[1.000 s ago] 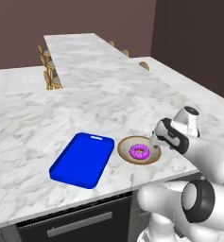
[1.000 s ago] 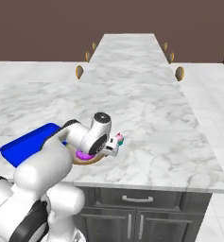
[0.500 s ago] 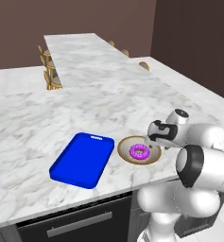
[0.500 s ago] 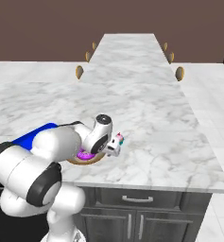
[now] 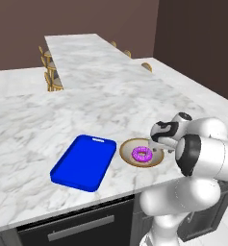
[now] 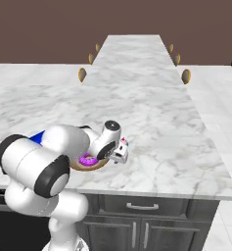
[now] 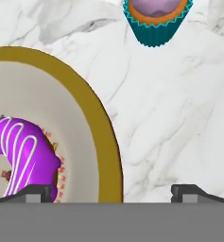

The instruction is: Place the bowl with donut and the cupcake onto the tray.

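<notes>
Nothing yet on the blue tray (image 5: 82, 162), lower left of centre on the bench (image 5: 62, 115). Bowl (image 5: 154, 162) with donut (image 5: 142, 154) just right of it; cupcake (image 7: 155, 18) beyond. Tool (image 7: 111, 193) spread wide, straddling the bowl's rim, gripping nothing.

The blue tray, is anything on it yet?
Empty. The tray shows bare blue; the bowl with the donut sits beside it on the counter.

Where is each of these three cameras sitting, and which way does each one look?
Left base view: behind the arm's left, looking down at tray, bowl, donut; white arm at lower right.
Right base view: behind its right; arm at lower left, over the bowl.
Hand view: on the hand, looking along the open gripper at bowl rim, cupcake.
All share bowl and donut.
</notes>
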Robot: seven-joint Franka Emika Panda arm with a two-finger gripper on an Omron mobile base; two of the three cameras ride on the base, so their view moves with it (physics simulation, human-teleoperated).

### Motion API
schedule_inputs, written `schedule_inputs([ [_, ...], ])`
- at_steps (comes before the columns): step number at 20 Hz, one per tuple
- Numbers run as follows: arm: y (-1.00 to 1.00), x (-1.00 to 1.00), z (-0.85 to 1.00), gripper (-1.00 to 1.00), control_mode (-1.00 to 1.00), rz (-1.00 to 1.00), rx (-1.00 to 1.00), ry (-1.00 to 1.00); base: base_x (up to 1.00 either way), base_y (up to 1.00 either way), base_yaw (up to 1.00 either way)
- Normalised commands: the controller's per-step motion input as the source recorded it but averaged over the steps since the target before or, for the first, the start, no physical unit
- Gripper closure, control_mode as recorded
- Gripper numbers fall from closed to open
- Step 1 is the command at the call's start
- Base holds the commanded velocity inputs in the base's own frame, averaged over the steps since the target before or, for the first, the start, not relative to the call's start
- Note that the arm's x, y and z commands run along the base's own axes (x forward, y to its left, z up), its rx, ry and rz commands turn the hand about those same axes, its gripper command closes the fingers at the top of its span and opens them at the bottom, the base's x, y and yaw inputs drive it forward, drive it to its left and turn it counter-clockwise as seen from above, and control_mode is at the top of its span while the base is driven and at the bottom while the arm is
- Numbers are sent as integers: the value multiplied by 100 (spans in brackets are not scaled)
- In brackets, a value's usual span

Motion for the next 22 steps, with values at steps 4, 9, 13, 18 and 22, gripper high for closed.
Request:
schedule_inputs([
  [4, 7, 1, -20, -100, -100, 0, 0, 0, 0, 0, 0],
  [9, 7, 0, -15, -100, -100, 0, 0, 0, 0, 0, 0],
  [13, 3, 0, -2, 100, -100, 0, 0, 0, 0, 0, 0],
  [18, 0, 1, 14, 100, -100, 0, 3, 0, 0, 0, 0],
  [22, 0, 12, 46, 100, -100, -4, 8, 0, 0, 0, 0],
])
